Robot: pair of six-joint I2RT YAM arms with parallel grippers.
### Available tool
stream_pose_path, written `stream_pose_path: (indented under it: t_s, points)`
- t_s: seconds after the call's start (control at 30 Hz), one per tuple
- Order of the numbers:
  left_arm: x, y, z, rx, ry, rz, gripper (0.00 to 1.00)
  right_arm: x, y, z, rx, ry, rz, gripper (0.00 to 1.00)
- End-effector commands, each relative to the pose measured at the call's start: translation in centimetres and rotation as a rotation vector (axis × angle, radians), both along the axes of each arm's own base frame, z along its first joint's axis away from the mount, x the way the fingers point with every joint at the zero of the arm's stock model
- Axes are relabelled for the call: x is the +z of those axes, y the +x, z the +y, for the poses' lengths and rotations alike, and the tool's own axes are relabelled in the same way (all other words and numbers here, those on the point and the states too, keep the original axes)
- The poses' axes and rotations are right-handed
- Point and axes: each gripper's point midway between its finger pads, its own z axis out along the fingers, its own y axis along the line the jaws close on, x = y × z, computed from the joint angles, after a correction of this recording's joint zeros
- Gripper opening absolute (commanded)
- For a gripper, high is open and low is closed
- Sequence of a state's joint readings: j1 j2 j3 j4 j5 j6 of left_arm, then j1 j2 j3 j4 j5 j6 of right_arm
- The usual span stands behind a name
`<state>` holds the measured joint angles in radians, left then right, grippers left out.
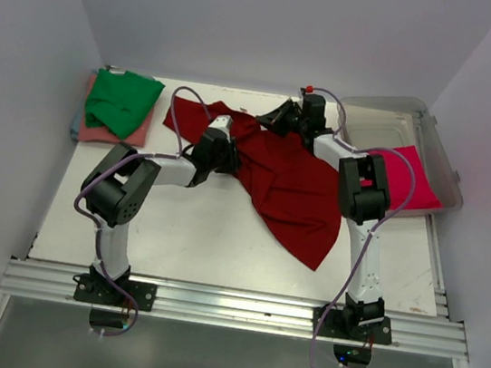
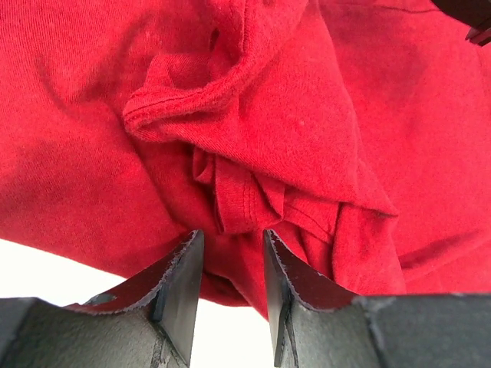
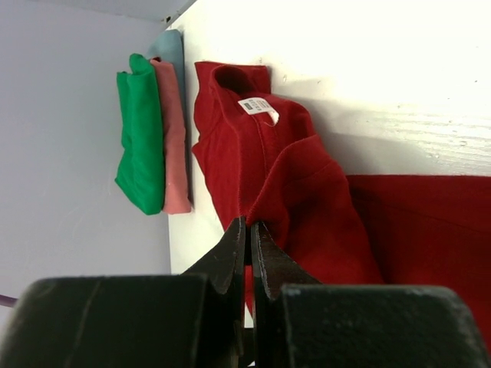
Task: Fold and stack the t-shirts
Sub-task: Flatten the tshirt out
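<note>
white table (image 1: pixel 202 233), red tee (image 1: pixel 291 186), lilac walls (image 1: pixel 250 20)

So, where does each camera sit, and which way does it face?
Top external: above and behind, looking down on the table; the left arm and right arm show.
Left wrist: on its arm, close on the dark red shirt; the left hand shows.
Right wrist: on its arm, facing the green shirt; the right hand shows.
All share the dark red shirt.

White arms (image 1: pixel 361 248) with black joints (image 1: pixel 361 189), black bases (image 1: pixel 113 290) and purple cables (image 1: pixel 175 112).
</note>
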<state>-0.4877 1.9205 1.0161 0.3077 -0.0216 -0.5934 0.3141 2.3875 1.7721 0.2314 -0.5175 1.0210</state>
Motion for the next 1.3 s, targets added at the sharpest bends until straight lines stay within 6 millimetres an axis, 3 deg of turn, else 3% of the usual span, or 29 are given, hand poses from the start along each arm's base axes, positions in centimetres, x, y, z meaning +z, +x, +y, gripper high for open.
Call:
stream_pose_path:
  t_s: [0.0, 0.1, 0.27, 0.37, 0.4, 0.77, 0.97, 1.17, 1.27]
  points:
    - [3.3, 1.8, -1.3, 0.002, -0.053, -0.078, 0.41, 0.5, 0.1, -0.6, 0.012, -0.003, -0.025, 0.0]
    - [3.0, 2.0, -1.5, 0.004, -0.06, -0.078, 0.4, 0.3, 0.0, -0.8, 0.015, -0.011, -0.025, 0.0]
    - [5.2, 1.8, -1.3, 0.009, -0.078, -0.129, 0.4, 0.2, 0.2, -1.3, 0.013, -0.011, -0.025, 0.0]
    - [5.3, 2.5, -1.3, 0.011, -0.051, -0.122, 0.41, -0.1, 0.1, -1.3, 0.016, -0.007, -0.019, 0.0]
    - [4.3, 2.6, -1.3, 0.013, -0.037, -0.102, 0.41, 0.0, 0.2, -1.3, 0.015, -0.006, -0.021, 0.0]
    - [1.4, 3.5, -1.5, 0.026, -0.014, -0.064, 0.4, -0.5, 0.3, -1.6, 0.014, -0.007, -0.014, 0.0]
    - [1.3, 3.3, -0.7, 0.06, 0.015, -0.04, 0.4, -0.8, 0.4, -2.3, 0.006, -0.006, -0.007, 0.0]
    - [2.6, 3.0, 0.0, 0.086, 0.022, -0.063, 0.39, -1.0, 0.5, -2.6, -0.001, 0.001, -0.003, 0.0]
    - [1.4, 3.2, 0.0, 0.083, 0.042, -0.037, 0.39, -1.0, 0.6, -2.5, -0.004, 0.007, -0.001, 0.0]
